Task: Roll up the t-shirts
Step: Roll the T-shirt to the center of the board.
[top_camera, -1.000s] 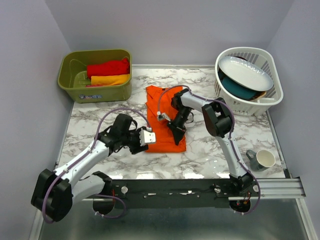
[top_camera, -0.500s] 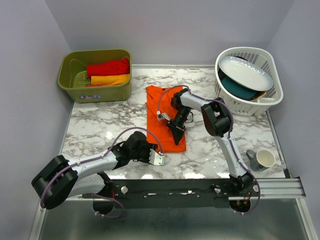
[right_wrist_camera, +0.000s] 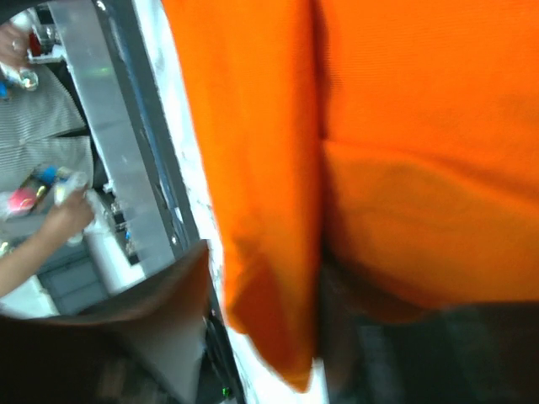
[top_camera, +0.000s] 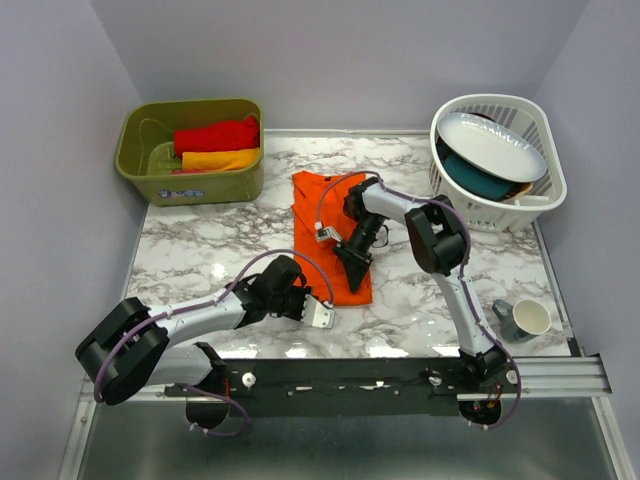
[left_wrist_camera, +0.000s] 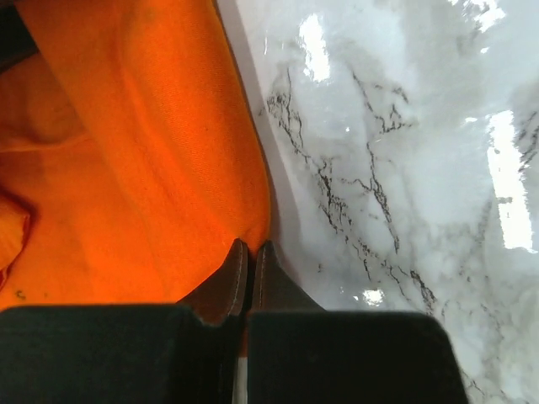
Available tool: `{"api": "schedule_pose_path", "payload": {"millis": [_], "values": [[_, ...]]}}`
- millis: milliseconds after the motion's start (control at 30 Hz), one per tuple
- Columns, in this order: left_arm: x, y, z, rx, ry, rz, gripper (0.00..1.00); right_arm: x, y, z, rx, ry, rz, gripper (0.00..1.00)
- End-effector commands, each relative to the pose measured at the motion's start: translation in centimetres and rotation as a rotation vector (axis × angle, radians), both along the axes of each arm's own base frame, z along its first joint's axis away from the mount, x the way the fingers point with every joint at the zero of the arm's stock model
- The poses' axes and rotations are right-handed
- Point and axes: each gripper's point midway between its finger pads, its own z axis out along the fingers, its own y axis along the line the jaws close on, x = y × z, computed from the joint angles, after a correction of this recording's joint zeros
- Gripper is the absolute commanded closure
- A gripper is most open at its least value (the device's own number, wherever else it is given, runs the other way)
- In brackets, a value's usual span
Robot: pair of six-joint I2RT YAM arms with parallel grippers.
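The vivid orange cloth t-shirt (top_camera: 328,235) lies folded into a long strip at the centre of the white marble table (top_camera: 200,245). The left gripper (top_camera: 316,310) sits at the strip's lower-left corner with its jaws pressed together at the hem; whether cloth is caught is unclear. The right gripper (top_camera: 353,262) rests lower right on the strip, and its jaws are partly open. A tidy roll probably needs both lower corners pinched evenly and turned up-frame over the rest of the shirt. The olive plastic bin (top_camera: 150,175) upper left and the white plastic basket (top_camera: 450,185) upper right stand well apart.
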Motion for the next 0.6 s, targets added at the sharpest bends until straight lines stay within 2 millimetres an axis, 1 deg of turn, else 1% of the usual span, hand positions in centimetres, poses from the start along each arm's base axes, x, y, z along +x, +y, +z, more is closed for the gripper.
{"api": "schedule_pose_path", "payload": {"millis": [0,33,67,100,133,167,200,233,267,300,333,367,400,433,467,500,533,567], "values": [[-4.3,-0.2,0.9,0.016,0.273,-0.076,1.00,5.9,-1.1,4.0,0.141,-0.381,-0.119,0.31],[-5.2,-0.3,1.3,0.011,0.331,-0.083,1.00,7.0,-1.9,5.5,0.181,-0.441,-0.168,0.29],[-5.2,-0.8,2.0,-0.007,0.361,-0.066,1.00,6.1,-2.7,5.3,0.187,-0.456,-0.183,0.28],[-5.3,-1.0,2.2,-0.016,0.386,-0.056,1.00,7.7,-2.8,8.7,0.260,-0.665,-0.183,0.26],[-5.4,-1.2,2.4,-0.027,0.405,-0.046,1.00,7.8,-3.0,9.5,0.292,-0.756,-0.170,0.26],[-5.3,-1.2,2.6,-0.031,0.413,-0.049,1.00,7.4,-3.4,10.2,0.340,-0.853,-0.139,0.24],[-5.2,-1.1,2.6,-0.033,0.421,-0.050,1.00,6.9,-4.0,10.7,0.387,-1.000,-0.125,0.23],[-5.2,-0.9,2.6,-0.034,0.438,-0.039,1.00,6.0,-3.9,10.5,0.407,-1.069,-0.092,0.23],[-5.2,-1.1,3.0,-0.045,0.454,-0.044,1.00,5.6,-3.9,10.4,0.426,-1.144,-0.054,0.23],[-5.1,-1.2,3.0,-0.046,0.474,-0.039,1.00,4.7,-4.3,8.3,0.408,-1.193,-0.020,0.23],[-5.2,-1.0,3.0,-0.041,0.504,-0.027,1.00,3.3,-3.2,9.3,0.459,-1.253,0.035,0.23],[-4.5,-1.3,3.8,-0.065,0.516,-0.017,1.00,2.7,-2.8,9.0,0.474,-1.283,0.071,0.22],[-4.4,-1.2,3.7,-0.065,0.541,0.001,1.00,2.2,-2.5,8.8,0.480,-1.313,0.100,0.22],[-4.1,-1.3,4.0,-0.078,0.549,0.012,1.00,0.6,-1.8,7.7,0.493,-1.299,0.148,0.22],[-3.6,-1.3,4.3,-0.092,0.550,0.024,1.00,0.0,-1.5,7.4,0.498,-1.311,0.169,0.22],[-3.4,-1.4,4.5,-0.103,0.553,0.028,1.00,0.0,-1.2,7.2,0.489,-1.335,0.184,0.22],[-3.2,-1.5,4.6,-0.111,0.558,0.038,1.00,-1.2,-0.8,6.4,0.501,-1.321,0.219,0.22],[-2.9,-1.6,5.0,-0.125,0.558,0.043,1.00,-1.7,-0.7,5.9,0.502,-1.321,0.242,0.22]]}}
